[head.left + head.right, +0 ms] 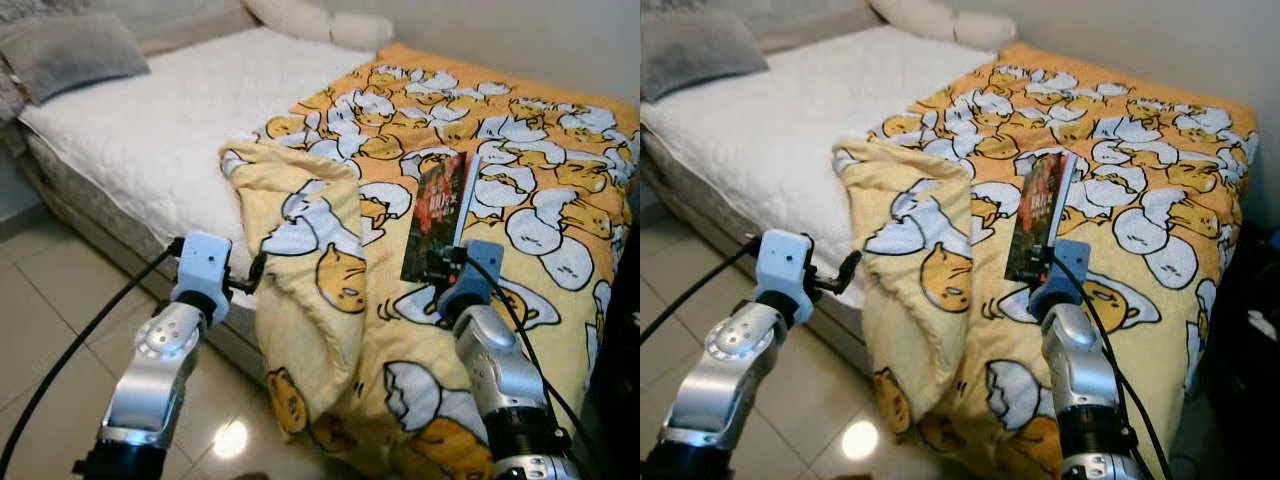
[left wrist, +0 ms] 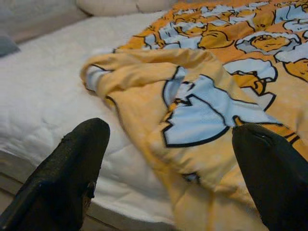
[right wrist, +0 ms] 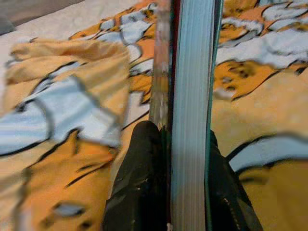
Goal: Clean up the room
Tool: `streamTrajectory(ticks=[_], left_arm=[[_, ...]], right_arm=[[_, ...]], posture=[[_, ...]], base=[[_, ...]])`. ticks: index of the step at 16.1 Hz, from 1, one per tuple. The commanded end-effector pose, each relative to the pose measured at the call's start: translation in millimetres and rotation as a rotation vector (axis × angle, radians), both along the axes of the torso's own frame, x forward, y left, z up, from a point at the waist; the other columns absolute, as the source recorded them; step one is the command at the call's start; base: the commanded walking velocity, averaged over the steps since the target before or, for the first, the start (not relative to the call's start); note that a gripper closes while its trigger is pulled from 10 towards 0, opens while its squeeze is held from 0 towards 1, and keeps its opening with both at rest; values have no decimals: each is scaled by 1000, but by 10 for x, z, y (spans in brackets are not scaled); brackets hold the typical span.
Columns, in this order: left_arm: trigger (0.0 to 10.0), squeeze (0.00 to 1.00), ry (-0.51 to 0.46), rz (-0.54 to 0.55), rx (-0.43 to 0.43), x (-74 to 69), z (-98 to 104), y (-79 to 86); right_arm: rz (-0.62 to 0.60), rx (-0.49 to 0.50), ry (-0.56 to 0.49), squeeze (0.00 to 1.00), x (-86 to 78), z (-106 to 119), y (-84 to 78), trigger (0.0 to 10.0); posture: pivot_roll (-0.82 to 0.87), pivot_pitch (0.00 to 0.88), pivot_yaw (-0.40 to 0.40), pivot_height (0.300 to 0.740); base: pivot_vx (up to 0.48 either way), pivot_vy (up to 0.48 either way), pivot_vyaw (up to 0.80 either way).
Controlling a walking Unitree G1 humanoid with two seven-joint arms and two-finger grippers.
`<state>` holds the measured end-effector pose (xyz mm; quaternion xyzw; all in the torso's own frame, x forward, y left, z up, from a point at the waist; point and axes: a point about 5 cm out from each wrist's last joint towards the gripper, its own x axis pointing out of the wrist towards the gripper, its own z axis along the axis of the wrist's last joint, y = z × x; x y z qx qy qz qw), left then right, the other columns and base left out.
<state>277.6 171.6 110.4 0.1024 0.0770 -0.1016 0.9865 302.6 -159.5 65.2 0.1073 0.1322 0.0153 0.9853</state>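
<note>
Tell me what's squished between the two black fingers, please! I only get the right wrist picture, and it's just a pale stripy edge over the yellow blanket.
Observer: That is a thick book with a dark red cover. The right gripper is shut on its lower edge and holds it standing up above the yellow egg-cartoon blanket.
Operator: Where's my other hand?
Observer: The left gripper is open, level with the side of the white quilted mattress, pointing at the blanket's folded-back corner.
Operator: Is it touching the blanket?
Observer: I cannot tell; its right fingertip looks very close to the fold.
Operator: What's at the far end?
Observer: A grey pillow and a cream pillow.
</note>
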Motion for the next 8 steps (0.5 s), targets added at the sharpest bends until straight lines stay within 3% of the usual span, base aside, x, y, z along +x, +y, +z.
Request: streamTrajectory(ticks=[1, 2, 8], left_arm=[[10000, 0, -10, -8, 17, 2, 20, -4], [10000, 0, -9, -9, 13, 3, 18, -9], [10000, 0, -4, -2, -10, 8, 15, -12]], right_arm=[[29, 5, -42, 0, 50, 110, 87, 10000], [28, 3, -41, 0, 50, 111, 85, 10000], [19, -9, -34, 0, 49, 105, 77, 10000]], posture=[[40, 0, -9, 740], [40, 0, -9, 740], [40, 0, -10, 740]], base=[[0, -480, 0], [0, -480, 0], [0, 0, 0]])
